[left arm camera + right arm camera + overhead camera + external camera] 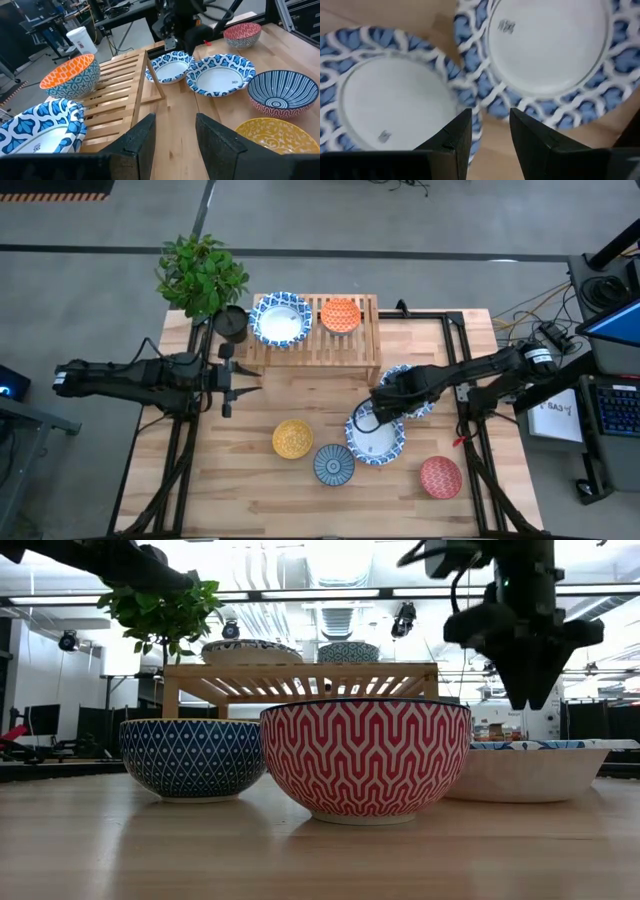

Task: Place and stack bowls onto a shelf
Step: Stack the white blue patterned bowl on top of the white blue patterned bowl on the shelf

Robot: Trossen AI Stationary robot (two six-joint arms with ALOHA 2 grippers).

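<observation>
white bowl half under right arm

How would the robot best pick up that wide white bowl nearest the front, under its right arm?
Probably by the rim, from above. The wide white bowl sits upright and too broad to span, so one finger inside and one outside its thin blue-patterned edge suits. The right gripper hangs over that rim, jaws open.

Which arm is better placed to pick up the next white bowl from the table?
The right. The right gripper hangs open over the two white bowls on the table, while the left gripper waits open near the shelf, farther away.
</observation>
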